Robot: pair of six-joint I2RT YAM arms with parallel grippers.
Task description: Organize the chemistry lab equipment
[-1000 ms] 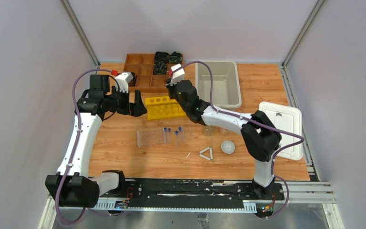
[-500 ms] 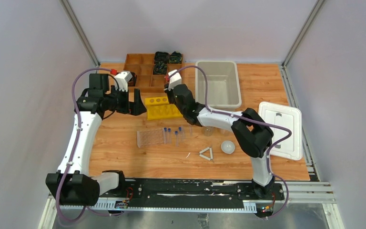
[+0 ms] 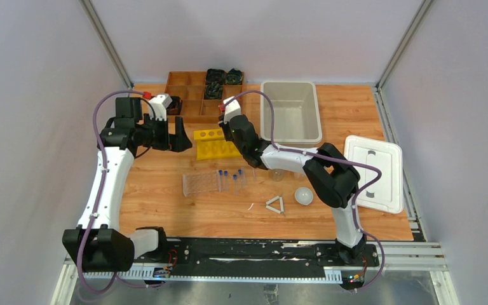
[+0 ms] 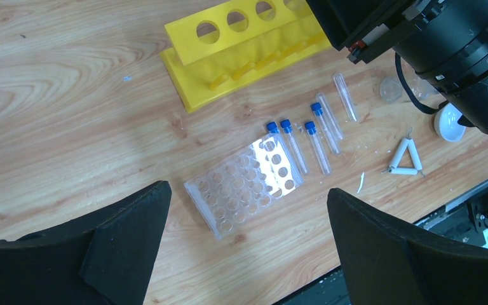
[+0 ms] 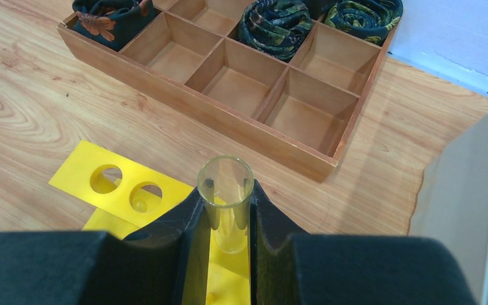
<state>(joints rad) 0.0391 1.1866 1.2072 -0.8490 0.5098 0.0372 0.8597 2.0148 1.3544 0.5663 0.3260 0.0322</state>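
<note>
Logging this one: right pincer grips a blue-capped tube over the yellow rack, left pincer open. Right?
Not quite: the tube in the right pincer is clear glass with an open, uncapped top, as the right wrist view shows. The rest holds.

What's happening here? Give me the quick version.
The right gripper is shut on a clear glass tube, held upright above the yellow rack. The left gripper is open and empty, hovering left of that rack. Blue-capped tubes lie loose on the table beside a clear well tray, with the white triangle and white dish not yet sorted.
</note>
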